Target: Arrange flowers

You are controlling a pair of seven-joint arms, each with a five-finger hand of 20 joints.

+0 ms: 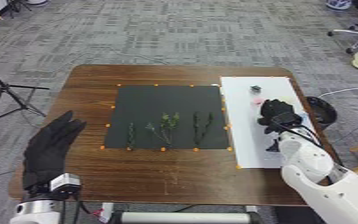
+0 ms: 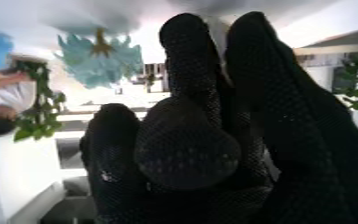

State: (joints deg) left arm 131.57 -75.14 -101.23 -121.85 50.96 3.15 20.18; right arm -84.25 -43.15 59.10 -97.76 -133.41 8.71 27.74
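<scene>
Holds left hand [image 1: 49,145] open, fingers straight, by the left side of the table [image 1: 184,175]. Has green stems [image 1: 167,122] lying spaced on the mat's [image 1: 158,100] near half. Has pink [image 1: 257,101] and dark bits [image 1: 255,89] on the sheet [image 1: 254,152]. Holds right hand [image 1: 279,114] over the sheet; cannot tell whether open or closed.

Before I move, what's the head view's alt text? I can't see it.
Right hand over a white sheet on the right of a brown table, small dark thing beyond it; green stems lie on a black mat. Left hand open near the left edge.
</scene>
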